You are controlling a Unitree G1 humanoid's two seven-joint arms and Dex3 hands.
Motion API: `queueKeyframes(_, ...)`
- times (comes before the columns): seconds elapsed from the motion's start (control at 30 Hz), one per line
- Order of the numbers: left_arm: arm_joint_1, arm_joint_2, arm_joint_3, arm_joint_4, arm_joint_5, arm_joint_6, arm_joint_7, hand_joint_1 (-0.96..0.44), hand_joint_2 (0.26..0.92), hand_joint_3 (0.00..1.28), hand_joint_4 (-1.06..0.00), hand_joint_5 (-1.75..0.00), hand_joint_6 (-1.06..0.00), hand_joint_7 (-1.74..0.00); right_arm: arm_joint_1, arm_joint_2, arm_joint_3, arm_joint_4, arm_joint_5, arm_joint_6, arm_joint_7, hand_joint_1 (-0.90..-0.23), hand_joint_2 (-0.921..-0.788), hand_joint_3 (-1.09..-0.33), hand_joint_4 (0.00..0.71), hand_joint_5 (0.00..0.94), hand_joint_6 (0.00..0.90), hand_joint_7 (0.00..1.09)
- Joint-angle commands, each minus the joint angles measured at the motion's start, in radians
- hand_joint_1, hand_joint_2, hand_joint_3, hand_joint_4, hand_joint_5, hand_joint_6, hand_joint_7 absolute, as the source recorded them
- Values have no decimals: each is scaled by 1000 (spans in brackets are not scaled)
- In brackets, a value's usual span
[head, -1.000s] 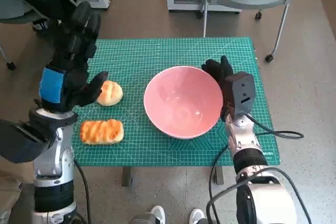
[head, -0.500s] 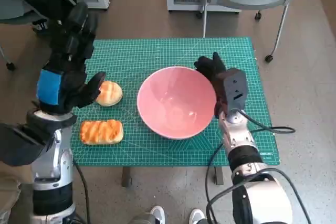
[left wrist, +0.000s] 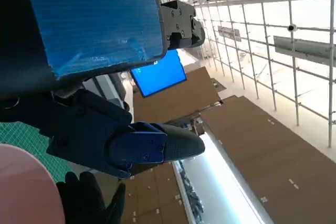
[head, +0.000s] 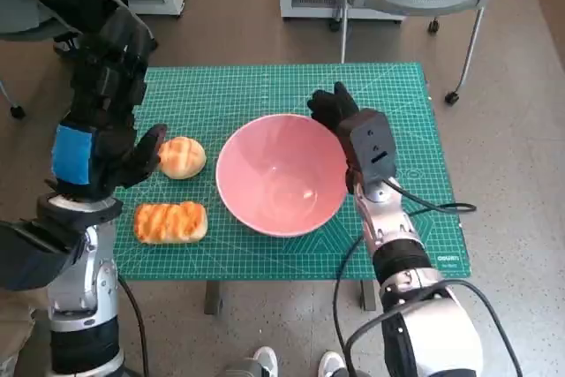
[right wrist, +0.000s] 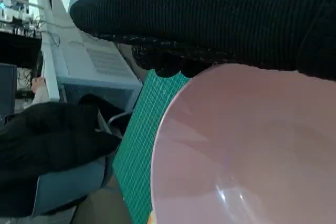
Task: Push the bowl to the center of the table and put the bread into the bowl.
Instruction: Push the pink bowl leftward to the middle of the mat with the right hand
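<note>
Your right hand [head: 334,110] presses the pink bowl [head: 281,174], which has slid left to mid-desk [head: 265,86]; its grip I cannot tell. Your left hand [head: 106,121] hovers spread, empty, beside the round bread [head: 181,157].

The large, round, pink, glossy bowl [head: 281,174] stands upright and empty near the table's middle. The round golden bread roll [head: 181,157] and the oblong striped bread [head: 171,222] lie to its left.
</note>
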Motion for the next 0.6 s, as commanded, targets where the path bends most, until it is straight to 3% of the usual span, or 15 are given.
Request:
queueKeyframes(0.03, 18, 5, 8, -19, 7, 1, 11, -590, 921, 406, -47, -9, 1, -363, 0, 10, 5, 18, -11, 22, 5, -529, -921, -854, 159, 3, 148, 78)
queueKeyframes(0.6, 24, 1, 14, -10, 1, -8, 15, -589, 921, 400, -42, -7, 1, -355, -18, 11, 14, 22, -14, 34, 12, -524, -921, -849, 159, 1, 155, 67)
